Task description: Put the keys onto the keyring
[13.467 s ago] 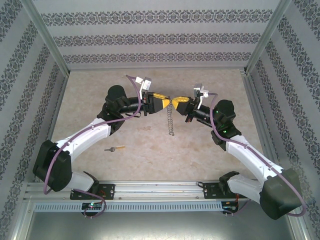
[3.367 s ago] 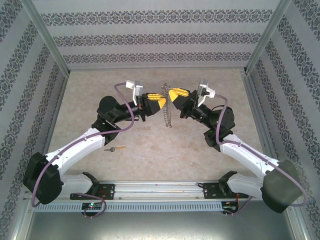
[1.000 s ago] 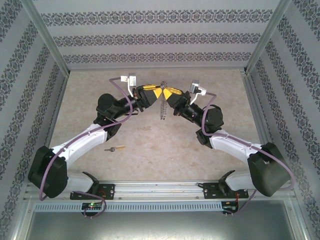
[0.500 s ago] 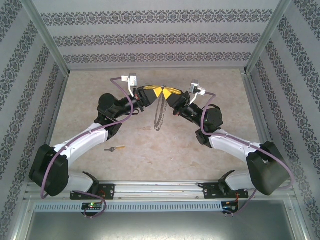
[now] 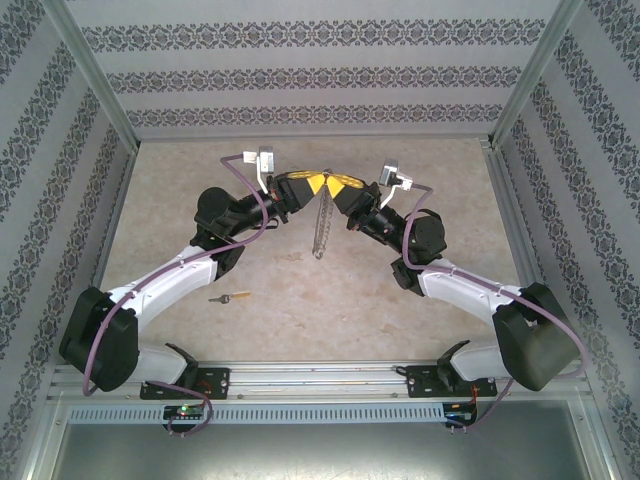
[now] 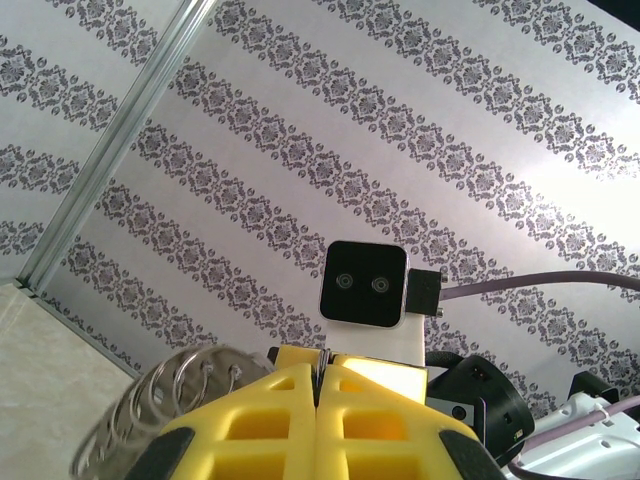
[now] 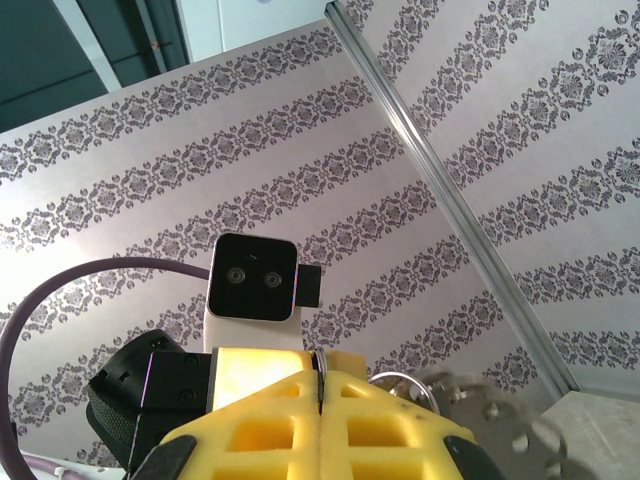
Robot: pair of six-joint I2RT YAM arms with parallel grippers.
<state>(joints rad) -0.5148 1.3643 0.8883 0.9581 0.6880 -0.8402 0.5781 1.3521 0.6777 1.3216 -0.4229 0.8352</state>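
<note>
Key (image 5: pixel 235 297) flat on the table (image 5: pixel 170 190), near-left, shaft lying left-to-right, closest to the left arm; left gripper (image 5: pixel 310 184) clamped on the keyring (image 5: pixel 320 225), loop dangling centre, right gripper (image 5: pixel 337 184) pinching its top too

Damask-patterned walls (image 5: pixel 320 75), beige tabletop (image 5: pixel 170 180)

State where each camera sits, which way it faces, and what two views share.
Top external: above and behind the arm bases, looking down at the table; both arms, left gripper and right gripper shut on the hanging keyring.
Left wrist: on that wrist, tilted up at the wall; own yellow fingers.
Right wrist: likewise, its own fingers.
Shared: both wrist views show the keyring and the opposite arm's camera.
</note>
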